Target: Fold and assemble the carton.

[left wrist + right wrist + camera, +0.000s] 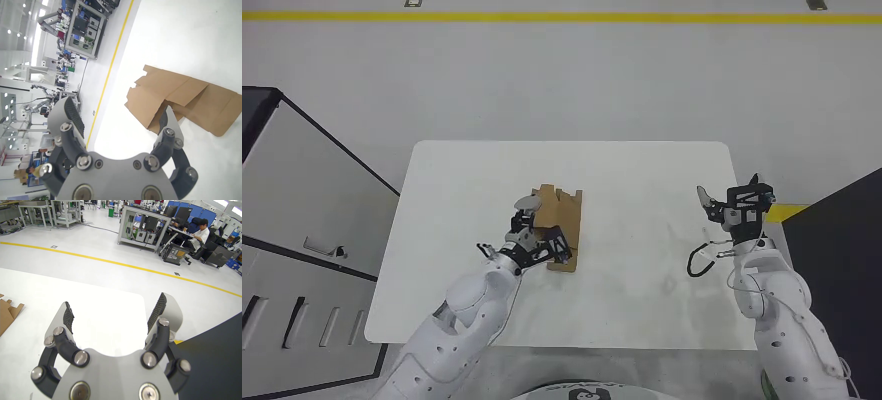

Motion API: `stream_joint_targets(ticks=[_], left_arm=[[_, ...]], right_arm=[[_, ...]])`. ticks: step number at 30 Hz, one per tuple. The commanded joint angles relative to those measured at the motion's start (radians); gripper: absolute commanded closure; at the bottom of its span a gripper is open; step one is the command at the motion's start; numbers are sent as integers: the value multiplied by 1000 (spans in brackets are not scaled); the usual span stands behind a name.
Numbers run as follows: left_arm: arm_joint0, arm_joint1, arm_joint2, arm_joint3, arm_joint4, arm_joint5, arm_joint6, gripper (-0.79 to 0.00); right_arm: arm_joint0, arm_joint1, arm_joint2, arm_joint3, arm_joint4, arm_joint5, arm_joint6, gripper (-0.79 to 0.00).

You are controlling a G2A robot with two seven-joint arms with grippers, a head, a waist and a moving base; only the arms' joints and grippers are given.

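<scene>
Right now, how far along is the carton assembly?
Early. Done: the carton lies on the table, mostly flat, with one panel slightly raised. In hand: the open left gripper is still above the carton, both fingers clear of it, nothing clamped. The open right gripper hangs apart, by the table's edge. Left: all the erecting and flap folding.

My top camera looks straight down at the table (642,180). Both wrist cameras ride low and close, facing far. All three share the carton (564,215).
</scene>
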Motion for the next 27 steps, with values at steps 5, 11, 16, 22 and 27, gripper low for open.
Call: stream_joint_targets(ticks=[5,11,16,22,27], left_arm=[[-4,-1,5,-1,11,-4,-5,-785],[-13,-6,47,25,71,-7,-12,-785],[-35,-22,96,62,134,30,-116,-785],[-45,-25,107,53,159,48,-121,-785],[-46,-26,107,60,162,55,-96,-785]], right_arm=[[0,0,0,0,0,0,0,-785],[0,0,0,0,0,0,0,-785],[0,0,0,0,0,0,0,-785],[0,0,0,0,0,0,0,-785],[0,0,0,0,0,0,0,-785]])
